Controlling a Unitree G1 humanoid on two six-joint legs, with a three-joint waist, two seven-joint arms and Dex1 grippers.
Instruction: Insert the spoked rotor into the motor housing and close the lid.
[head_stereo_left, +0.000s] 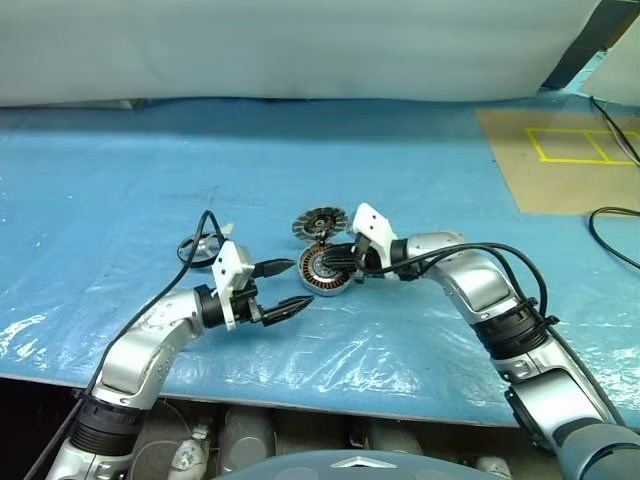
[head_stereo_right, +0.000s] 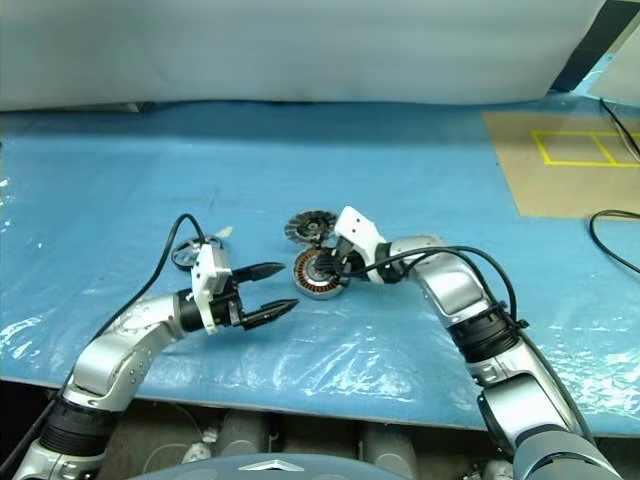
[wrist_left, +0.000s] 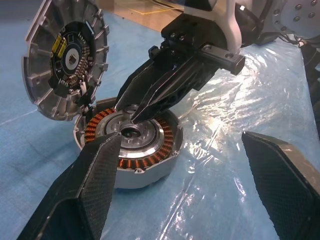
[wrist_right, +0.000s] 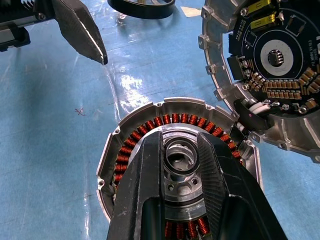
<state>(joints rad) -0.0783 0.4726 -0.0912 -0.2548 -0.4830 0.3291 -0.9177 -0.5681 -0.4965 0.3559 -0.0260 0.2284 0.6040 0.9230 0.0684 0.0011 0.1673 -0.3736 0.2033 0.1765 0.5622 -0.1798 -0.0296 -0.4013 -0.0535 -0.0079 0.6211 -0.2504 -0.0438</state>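
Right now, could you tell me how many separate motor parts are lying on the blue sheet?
3. The round silver-grey motor housing with copper windings lies under the right gripper; the finned silver lid leans just behind it; the thin black spoked rotor lies beyond the left gripper.

Motor housing (wrist_right: 150, 131): short round silver-grey cup lying open side up on the blue-covered desk (head_stereo_left: 420, 160), with a ring of copper-coloured windings around a grey central hub; nothing is seated inside. Lid (wrist_right: 272, 70): round silver-grey disc just beside the housing, at its far edge, tilted up on its rim so that the finned face shows radial fins around a dark centre carrying small electronic parts. Spoked rotor (head_stereo_right: 190, 252): thin black wheel lying flat on the desk, apart from the housing, on its left.
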